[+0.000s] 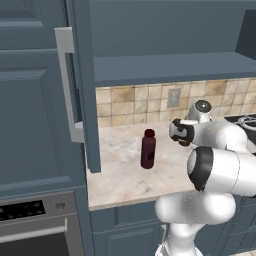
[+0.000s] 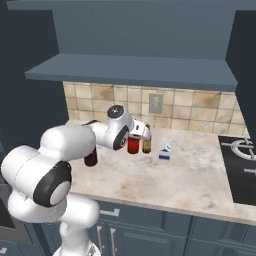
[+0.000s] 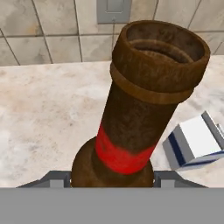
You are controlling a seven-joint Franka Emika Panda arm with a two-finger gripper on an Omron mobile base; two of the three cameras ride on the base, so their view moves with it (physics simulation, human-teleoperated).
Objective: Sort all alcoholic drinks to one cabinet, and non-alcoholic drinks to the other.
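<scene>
My gripper is shut on the red-label beer bottle, which stands on the counter by the tiled wall. In the hand view its brown neck and red band rise between my gripper's two tips, which press against its sides. The tan-label beer bottle stands right beside it, to its right. The maroon bottle with a red cap stands upright further left on the counter, apart from the hand; my arm partly hides the maroon bottle in the right base view.
A small blue-and-white carton sits just right of the beer bottles. An open upper cabinet door hangs over the counter's left end. A stove top lies at the right, and an oven at the lower left.
</scene>
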